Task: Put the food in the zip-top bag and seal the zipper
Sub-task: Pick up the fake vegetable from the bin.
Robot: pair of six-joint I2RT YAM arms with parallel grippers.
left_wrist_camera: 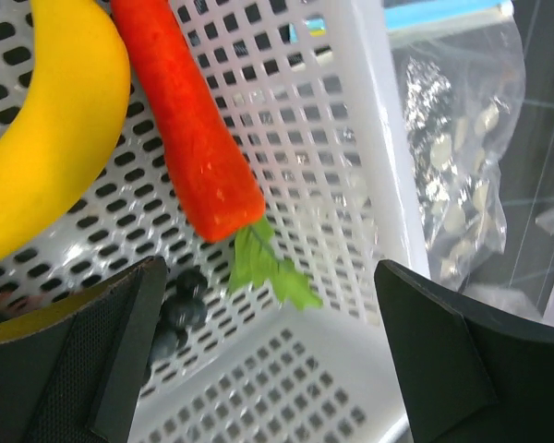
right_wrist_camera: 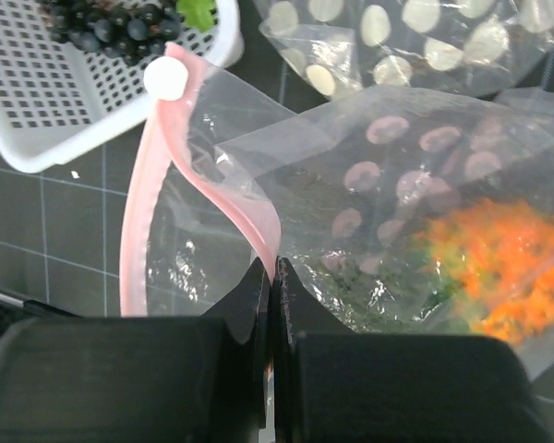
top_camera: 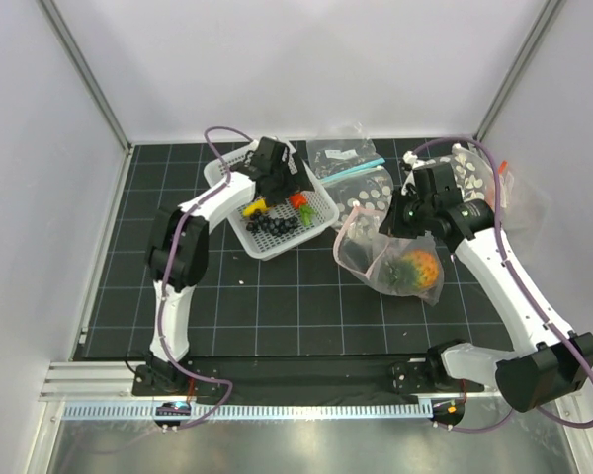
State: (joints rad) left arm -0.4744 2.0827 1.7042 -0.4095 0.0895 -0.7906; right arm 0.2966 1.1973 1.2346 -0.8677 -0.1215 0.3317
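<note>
Two-fingered right hand [right_wrist_camera: 272, 269] clamps the zipper [right_wrist_camera: 146, 231]; left hand [left_wrist_camera: 268, 277] gapes above carrot [left_wrist_camera: 189, 138].

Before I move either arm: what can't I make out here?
Left wrist: yellow toy banana cut by top and left edges; dark grape cluster half hidden behind a finger of the left gripper.
Right wrist: orange toy pineapple blurred through the clear dotted bag; lower run of the pink zipper strip hidden behind the right gripper clamping it.

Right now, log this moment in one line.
left gripper: open over basket | right gripper: shut on zipper, zip-top bag mouth open | pineapple: bagged | carrot, banana, grapes: in basket
</note>
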